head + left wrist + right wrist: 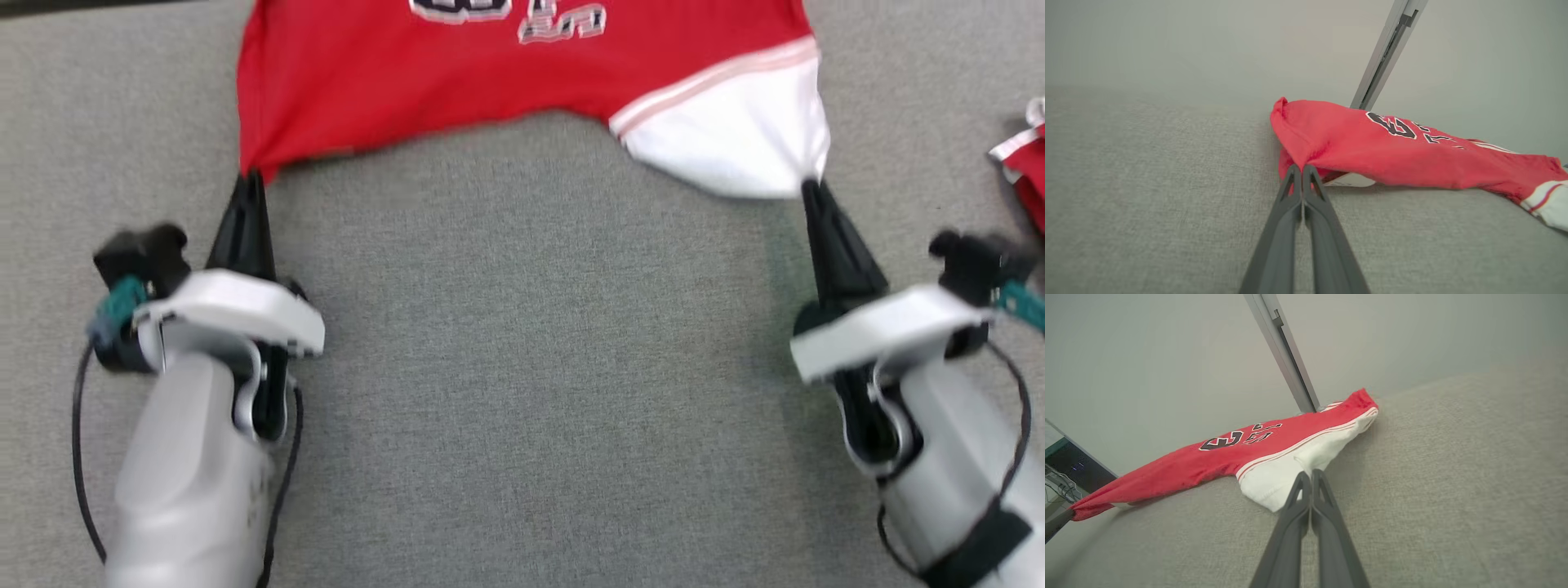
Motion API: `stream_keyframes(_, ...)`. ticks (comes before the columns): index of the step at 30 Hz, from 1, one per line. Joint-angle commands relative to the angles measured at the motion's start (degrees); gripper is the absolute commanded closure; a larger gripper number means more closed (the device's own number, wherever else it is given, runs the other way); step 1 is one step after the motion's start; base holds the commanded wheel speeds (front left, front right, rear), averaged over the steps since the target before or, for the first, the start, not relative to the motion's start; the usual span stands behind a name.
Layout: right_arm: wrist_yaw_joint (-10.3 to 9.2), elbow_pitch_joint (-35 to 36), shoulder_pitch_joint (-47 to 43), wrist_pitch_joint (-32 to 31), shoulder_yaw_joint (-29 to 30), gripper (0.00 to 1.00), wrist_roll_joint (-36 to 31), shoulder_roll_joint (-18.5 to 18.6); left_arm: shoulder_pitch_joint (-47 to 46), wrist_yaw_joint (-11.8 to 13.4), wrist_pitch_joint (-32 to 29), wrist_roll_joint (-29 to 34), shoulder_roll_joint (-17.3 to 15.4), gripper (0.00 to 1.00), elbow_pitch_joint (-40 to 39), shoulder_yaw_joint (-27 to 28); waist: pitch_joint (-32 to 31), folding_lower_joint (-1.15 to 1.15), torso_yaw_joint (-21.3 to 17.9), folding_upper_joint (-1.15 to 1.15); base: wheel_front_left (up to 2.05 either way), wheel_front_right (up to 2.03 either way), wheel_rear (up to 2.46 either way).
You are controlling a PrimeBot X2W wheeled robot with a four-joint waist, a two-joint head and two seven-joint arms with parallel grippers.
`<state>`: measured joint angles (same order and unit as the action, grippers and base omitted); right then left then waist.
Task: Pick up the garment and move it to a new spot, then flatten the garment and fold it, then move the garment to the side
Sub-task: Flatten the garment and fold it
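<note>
Both jaws clamped on shirt (506, 82) corners (left gripper (250, 176), right gripper (810, 186)); pull evenly, keep hem taut over tabletop (522, 367).

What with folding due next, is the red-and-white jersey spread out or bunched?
Spread out, stretched sideways: the left gripper and right gripper each pinch a near corner of the red-and-white jersey, its hem bowing between them.

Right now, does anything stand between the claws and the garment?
Nothing visible does. The left claw is shut on a red corner of the garment, the right claw on its white corner.
</note>
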<state>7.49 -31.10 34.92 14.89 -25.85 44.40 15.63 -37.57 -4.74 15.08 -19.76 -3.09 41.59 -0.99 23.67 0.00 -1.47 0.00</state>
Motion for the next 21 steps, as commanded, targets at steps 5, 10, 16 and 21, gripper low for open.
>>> stream_keyframes(5,0.00,8.54,-13.75,0.38,2.98,1.00,-3.28,0.81,10.83,-0.06,0.07,1.67,-0.08,1.00,-6.77,0.17,-7.23,0.00,0.15,0.00,0.00,0.00,0.00)
stream_keyframes(10,0.00,15.19,-25.19,0.04,4.45,1.00,-6.05,0.48,21.41,1.49,0.08,2.61,-0.09,1.00,-13.66,0.65,-11.56,0.00,-0.51,0.00,0.00,0.00,0.00)
stream_keyframes(16,0.00,23.74,-37.62,-4.75,8.77,1.00,-9.11,-1.23,34.45,3.70,-2.50,1.28,0.00,1.00,-22.44,-0.94,-15.80,0.00,-0.43,0.00,0.00,0.00,0.00)
stream_keyframes(21,0.00,30.57,-46.65,-9.75,13.15,1.00,-12.31,-4.14,42.94,5.70,-6.54,0.48,-0.08,1.00,-29.88,-1.53,-18.71,0.00,-0.21,0.00,0.00,0.00,0.00)
